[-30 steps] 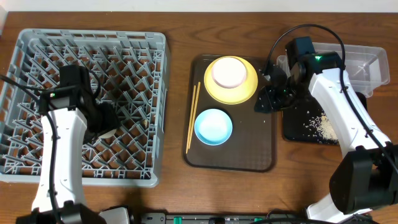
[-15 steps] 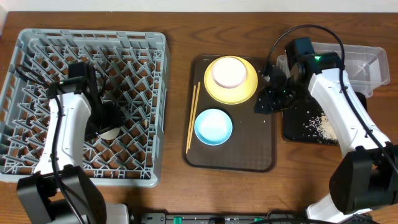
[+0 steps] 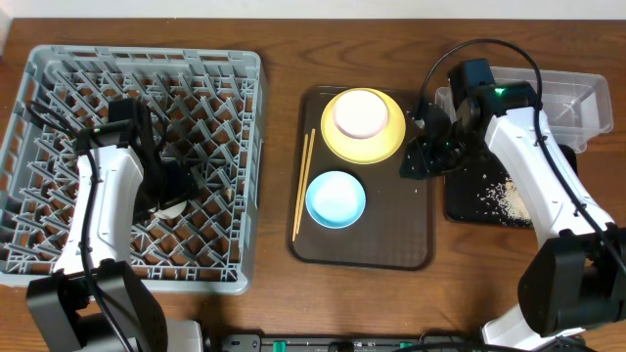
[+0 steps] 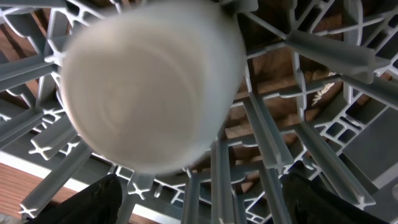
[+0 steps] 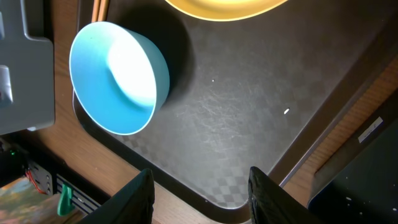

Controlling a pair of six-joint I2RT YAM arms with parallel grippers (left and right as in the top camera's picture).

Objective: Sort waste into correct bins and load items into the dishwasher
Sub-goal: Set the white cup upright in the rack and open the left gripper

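Observation:
The small white cup [image 3: 174, 207] lies among the pegs of the grey dish rack [image 3: 59, 68]. It fills the left wrist view [image 4: 149, 81], just ahead of my open left gripper [image 4: 199, 208], whose fingers stand apart from it. In the overhead view the left gripper [image 3: 179, 191] hovers over the rack. My right gripper [image 3: 416, 158] is open and empty over the right edge of the brown tray. The white bowl [image 3: 360, 113] sits on the yellow plate [image 3: 383, 145]. The blue bowl [image 3: 335, 198] and chopsticks [image 3: 303, 181] lie beside them. Rice scraps [image 3: 501, 196] lie in the black tray [image 3: 460, 200].
The brown serving tray [image 3: 391, 235] sits mid-table; its corner lies under my right gripper [image 5: 205, 196], with the blue bowl [image 5: 118, 78] to the left. The clear tub [image 3: 572, 108] stands at the far right. No wrapper or napkin shows.
My left arm has come down a little toward the white cup, which stays in the rack. The right arm has not moved.

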